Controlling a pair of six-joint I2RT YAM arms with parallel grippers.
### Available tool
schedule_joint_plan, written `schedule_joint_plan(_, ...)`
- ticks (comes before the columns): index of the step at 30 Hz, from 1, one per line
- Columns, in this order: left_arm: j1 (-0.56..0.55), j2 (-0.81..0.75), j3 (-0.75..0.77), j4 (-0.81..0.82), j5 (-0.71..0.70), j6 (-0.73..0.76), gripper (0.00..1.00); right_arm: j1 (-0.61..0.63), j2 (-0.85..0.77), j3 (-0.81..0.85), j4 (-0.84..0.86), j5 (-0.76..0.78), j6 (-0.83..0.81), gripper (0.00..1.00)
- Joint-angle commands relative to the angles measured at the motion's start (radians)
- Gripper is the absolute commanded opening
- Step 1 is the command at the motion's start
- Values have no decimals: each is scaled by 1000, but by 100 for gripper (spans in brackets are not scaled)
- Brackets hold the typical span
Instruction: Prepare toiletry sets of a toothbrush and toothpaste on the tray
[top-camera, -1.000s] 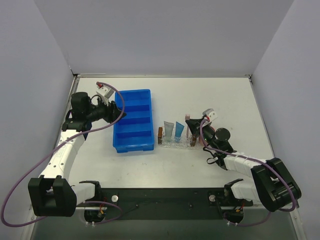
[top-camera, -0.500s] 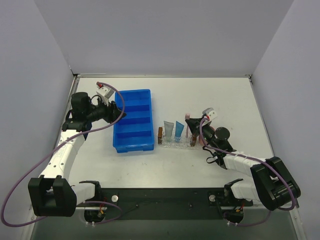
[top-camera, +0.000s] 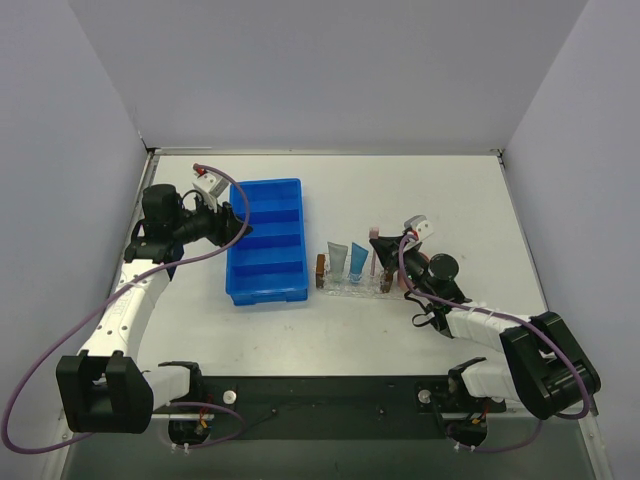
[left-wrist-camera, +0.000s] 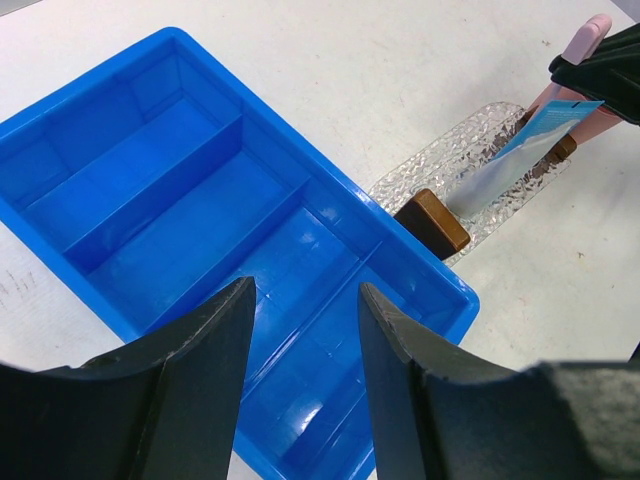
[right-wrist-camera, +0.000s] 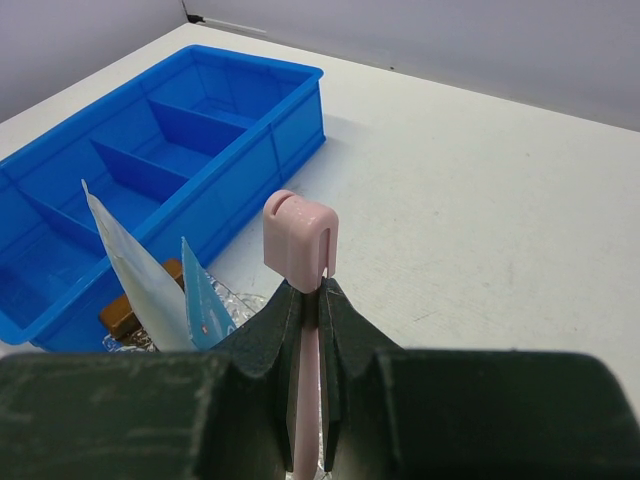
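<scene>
The left hand (left-wrist-camera: 305, 292) hangs with fingers spread apart; the right arm (top-camera: 480, 322) lies low (white forearm, black wrist), the right hand (right-wrist-camera: 310, 300) pinching a thin pink toothbrush (right-wrist-camera: 300, 235).

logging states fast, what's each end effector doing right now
Left end effector: open, holding nothing.
Right end effector: closed on the toothbrush.
</scene>
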Motion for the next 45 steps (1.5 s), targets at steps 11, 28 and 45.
schedule_joint_plan(11, 3, -4, -7, 14, 35, 20, 55, 10, 3, 40, 387, 3, 20, 0)
schedule_joint_plan(28, 3, -1, -13, 14, 41, 26, 55, 17, 21, 26, 386, -10, 0, 0)
schedule_joint_plan(45, 3, -9, -21, 9, 41, 28, 55, 23, -11, 33, 387, -20, -14, 0)
